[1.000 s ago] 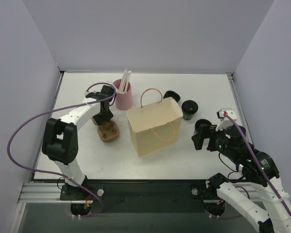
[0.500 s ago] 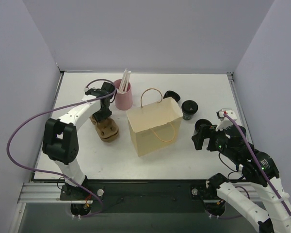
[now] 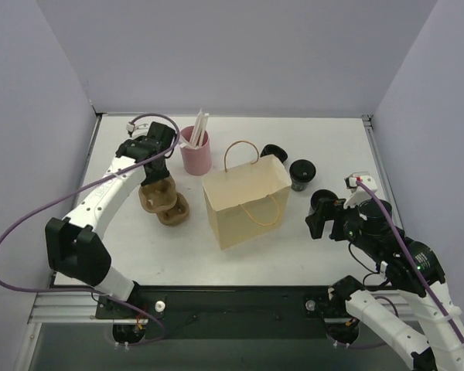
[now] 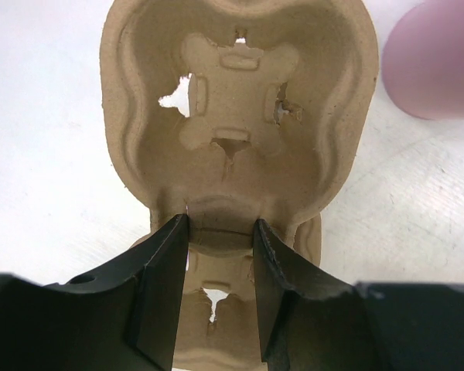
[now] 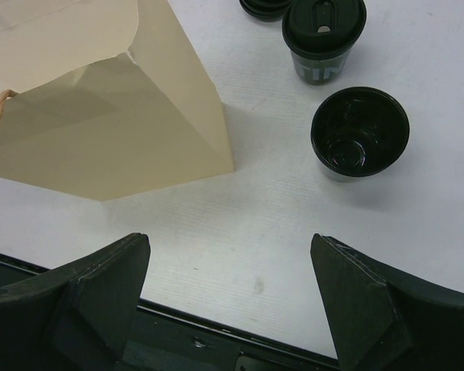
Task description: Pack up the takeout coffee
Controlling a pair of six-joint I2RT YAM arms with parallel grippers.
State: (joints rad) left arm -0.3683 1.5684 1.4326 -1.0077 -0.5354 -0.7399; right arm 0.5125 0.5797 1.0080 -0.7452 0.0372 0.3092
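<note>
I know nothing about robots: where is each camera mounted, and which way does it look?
Top external: above and behind the arms, looking down on the table; left arm and right arm show.
Left wrist: on the left wrist, looking down past the left pincer, clamped on the cup carrier.
Right wrist: on the right wrist, looking down past the open right pincer at paper bag, lidded cup, open cup.
Shared: top and right wrist both see the paper bag.
</note>
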